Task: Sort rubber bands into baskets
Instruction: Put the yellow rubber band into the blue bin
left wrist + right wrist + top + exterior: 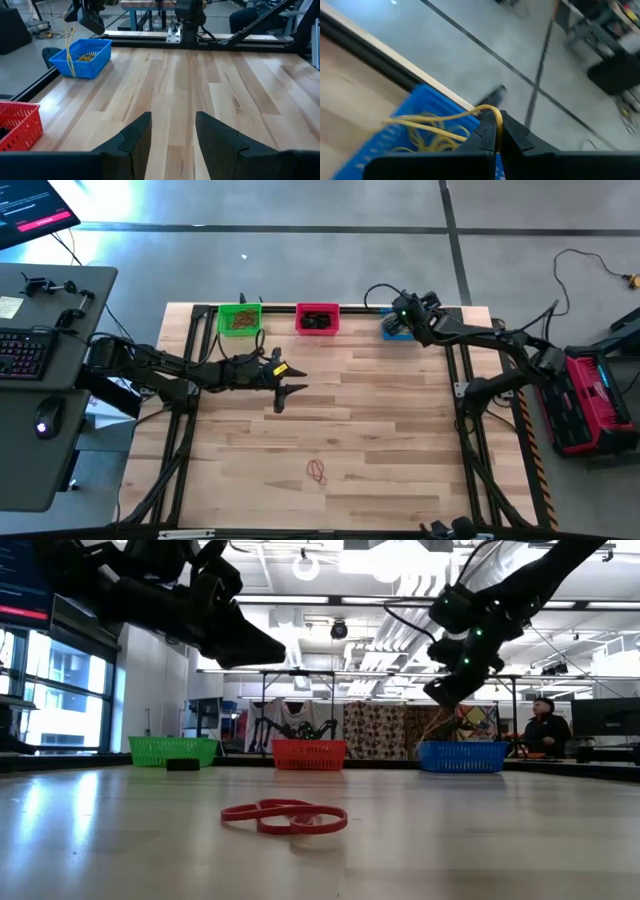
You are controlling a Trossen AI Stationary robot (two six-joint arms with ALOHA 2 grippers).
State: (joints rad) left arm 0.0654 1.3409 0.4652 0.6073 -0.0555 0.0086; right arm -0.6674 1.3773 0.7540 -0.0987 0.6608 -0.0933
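Observation:
Three baskets stand along the table's far edge: green (pixel 240 319), red (pixel 317 319) and blue (pixel 392 332). My right gripper (pixel 400 313) hangs over the blue basket (pixel 427 150), shut on a yellow rubber band (pixel 440 119). More yellow bands (pixel 432 142) lie in that basket. A red rubber band (pixel 317 471) lies flat on the table toward the near edge, also in the low view (pixel 285 817). My left gripper (pixel 287 380) hovers open over the table's left middle (pixel 172 135), with nothing between its fingers. My right gripper pinches the yellow rubber band at its looped end (pixel 491 112) between its two fingertips. The fingers slant down from the table's right toward the blue basket. The band hangs slack below the gripper (pixel 70 47), down past the blue basket's rim.
Reddish-brown bands fill the green basket's bottom and dark things lie in the red one. A black frame (pixel 460 370) runs around the table's edges. A desk with a keyboard (pixel 25 350) stands left of the table. Bare wood lies between the grippers and the red band.

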